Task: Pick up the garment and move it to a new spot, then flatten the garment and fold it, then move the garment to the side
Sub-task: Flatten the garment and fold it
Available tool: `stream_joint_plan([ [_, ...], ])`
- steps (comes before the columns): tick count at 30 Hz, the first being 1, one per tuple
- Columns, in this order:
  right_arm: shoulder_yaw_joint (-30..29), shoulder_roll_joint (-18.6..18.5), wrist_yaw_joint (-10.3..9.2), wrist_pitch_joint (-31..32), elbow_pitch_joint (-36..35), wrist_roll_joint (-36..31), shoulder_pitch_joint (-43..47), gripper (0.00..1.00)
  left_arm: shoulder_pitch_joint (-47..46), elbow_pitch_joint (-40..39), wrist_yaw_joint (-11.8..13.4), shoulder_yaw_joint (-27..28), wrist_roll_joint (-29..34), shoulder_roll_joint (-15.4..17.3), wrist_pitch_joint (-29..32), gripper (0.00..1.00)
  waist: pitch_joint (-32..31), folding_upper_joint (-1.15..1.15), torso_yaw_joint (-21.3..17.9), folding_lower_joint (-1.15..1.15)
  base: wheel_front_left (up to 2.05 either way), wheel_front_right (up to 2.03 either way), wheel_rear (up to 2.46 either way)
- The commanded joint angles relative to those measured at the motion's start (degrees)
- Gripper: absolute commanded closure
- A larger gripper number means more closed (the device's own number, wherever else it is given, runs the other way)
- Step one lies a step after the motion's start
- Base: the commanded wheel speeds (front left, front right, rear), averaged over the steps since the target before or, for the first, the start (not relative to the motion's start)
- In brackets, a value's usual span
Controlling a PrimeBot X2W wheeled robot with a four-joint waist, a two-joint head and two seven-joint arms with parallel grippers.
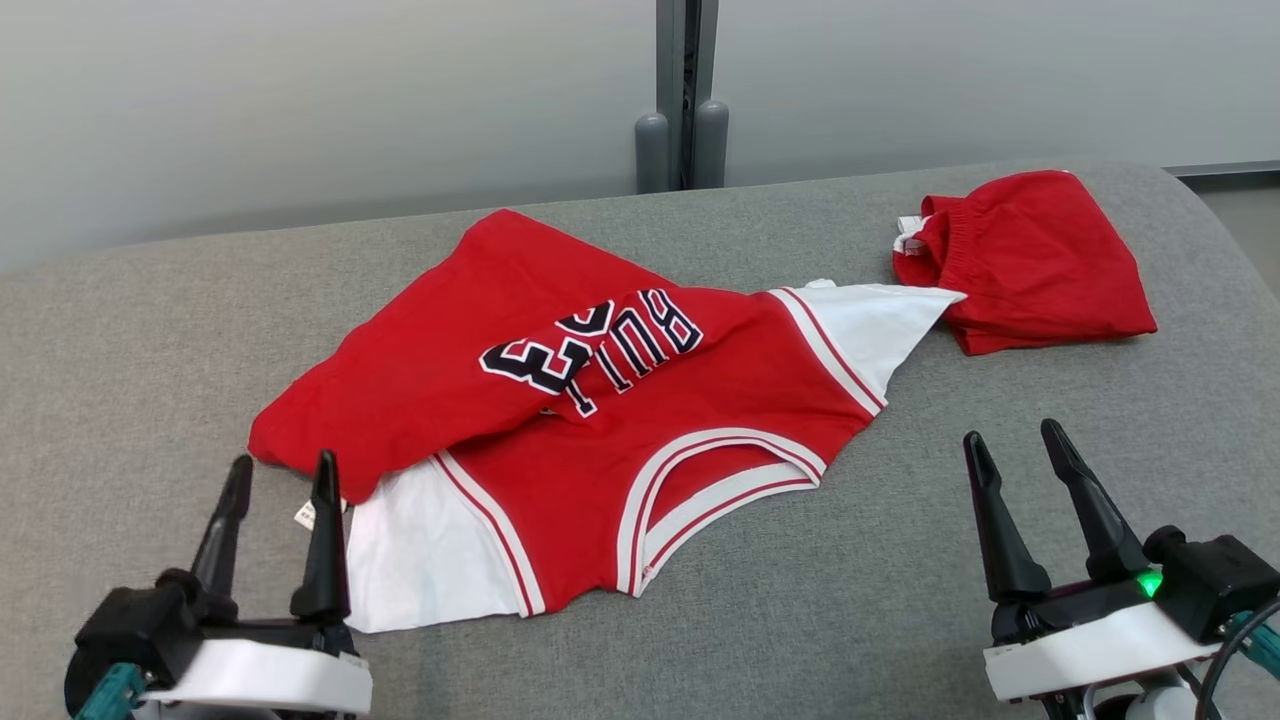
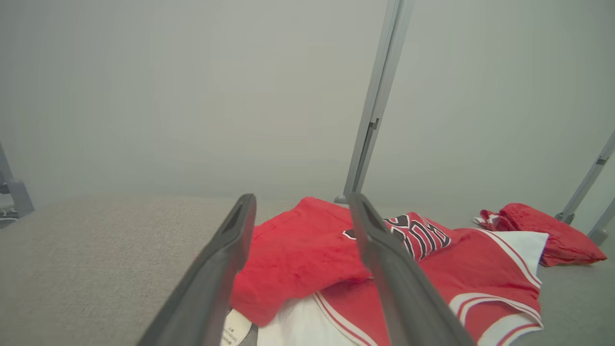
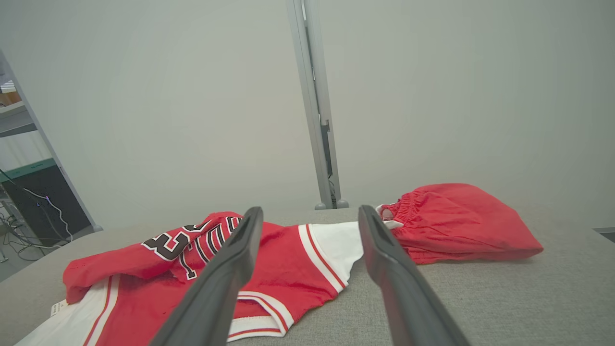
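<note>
Head view: the red-and-white jersey point(image 1: 600, 400) lies crumpled at the centre of the grey padded surface point(image 1: 900, 600), its body folded over the lettering (partly hidden). The left gripper point(image 1: 284, 462) stands with jaws spread, empty, just beside the jersey's near-left edge. The right gripper point(image 1: 1012, 435) stands likewise spread and empty, apart from the jersey. Red shorts point(image 1: 1040, 260) lie far right, just beside one white sleeve.

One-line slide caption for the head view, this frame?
Crumpled red-and-white jersey on the grey surface, red shorts beside it; left claw and right claw open and empty.
</note>
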Motion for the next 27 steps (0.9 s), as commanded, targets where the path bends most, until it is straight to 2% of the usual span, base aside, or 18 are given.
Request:
stream_joint_plan([
  [1, -0.2, -0.1, 0.02, -0.2, -0.3, -0.3, 0.5, 0.00, 0.5, 0.3, -0.8, 0.9, 0.9, -0.7, -0.1, 0.00, 0.0, 0.00, 0.1, 0.00, 0.00, 0.00, 0.00],
  [6, 0.2, -0.3, 0.02, -0.2, -0.7, -0.6, 1.0, 0.00, 0.7, 1.3, -3.7, 3.8, 3.6, -3.6, -0.1, 0.00, -0.3, 0.00, 0.4, 0.00, 0.00, 0.00, 0.00],
  [15, 2.1, -1.1, 0.02, -0.2, -0.6, 0.7, 0.6, 0.00, 1.1, 2.3, -6.9, 7.5, 7.1, -6.9, -0.1, 0.00, -0.2, 0.00, 0.7, 0.00, 0.00, 0.00, 0.00],
  [22, 2.9, -1.6, 0.02, -0.2, 0.0, 0.6, -0.4, 0.00, 0.4, 3.2, -8.4, 9.0, 8.9, -8.7, -0.1, 0.00, -0.1, 0.00, 2.0, 0.00, 0.00, 0.00, 0.00],
  [27, 7.6, -3.0, 0.02, -0.2, 2.3, 1.6, -2.4, 0.00, 0.2, 3.6, -9.1, 9.8, 9.8, -9.6, -0.1, 0.00, -0.3, 0.00, 4.0, 0.00, 0.00, 0.00, 0.00],
])
